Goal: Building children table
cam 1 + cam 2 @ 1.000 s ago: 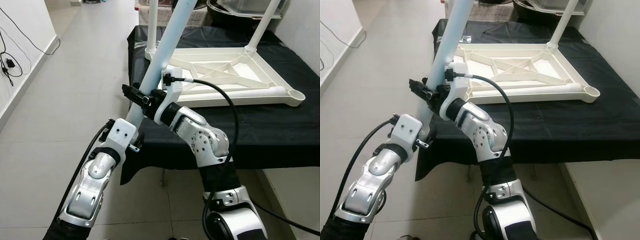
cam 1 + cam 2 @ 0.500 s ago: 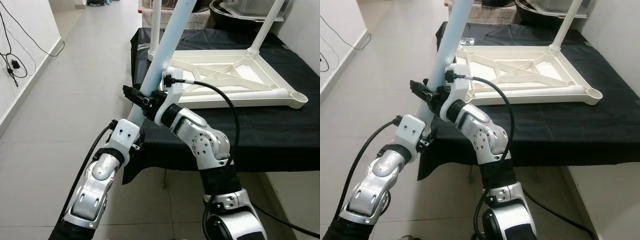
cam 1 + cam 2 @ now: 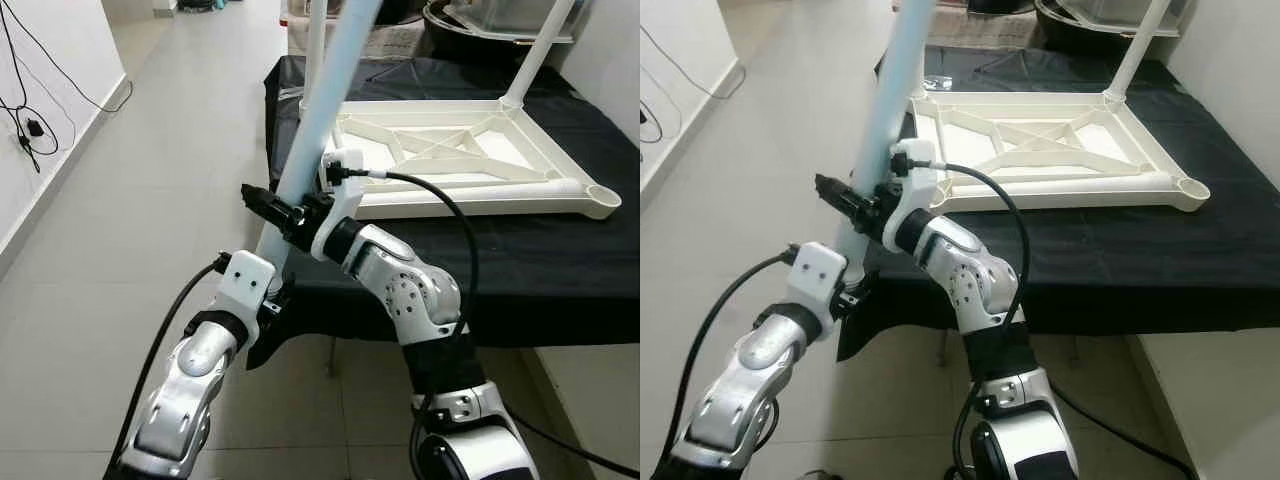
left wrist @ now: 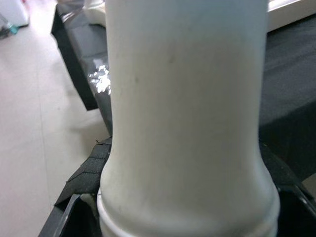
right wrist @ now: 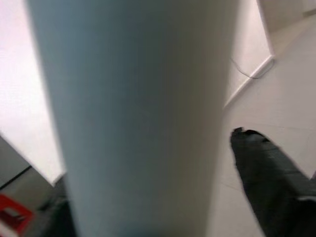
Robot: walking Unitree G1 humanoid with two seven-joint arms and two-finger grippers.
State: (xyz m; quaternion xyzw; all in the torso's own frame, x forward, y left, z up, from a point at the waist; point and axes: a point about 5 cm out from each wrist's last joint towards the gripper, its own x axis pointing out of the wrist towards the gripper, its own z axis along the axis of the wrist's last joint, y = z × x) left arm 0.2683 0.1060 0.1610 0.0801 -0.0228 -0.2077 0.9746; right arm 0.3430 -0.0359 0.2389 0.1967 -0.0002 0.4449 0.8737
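Note:
A long white table leg (image 3: 318, 110) slants up from my waist toward the far table. My left gripper (image 3: 270, 292) is shut on its thick lower end (image 4: 187, 123), with a black finger (image 4: 81, 197) on either side. Higher up, my right gripper (image 3: 272, 207) is open around the tube (image 5: 133, 118), one black finger (image 5: 269, 168) showing beside it. The white tabletop (image 3: 450, 160) lies upside down on the black-clothed table (image 3: 520, 270). Two legs stand in its far corners (image 3: 530, 60). An open leg socket (image 3: 600, 197) sits at its near right corner.
Grey tiled floor (image 3: 150, 200) stretches open on the left, up to a white wall with black cables (image 3: 30, 110). A clear plastic tub (image 3: 490, 15) and other containers stand behind the table. My right arm's black cable (image 3: 450, 210) arcs over the table's front edge.
The leg now stands a little steeper, its top swung slightly left. The left gripper keeps its hold on it. The camera has shifted a little.

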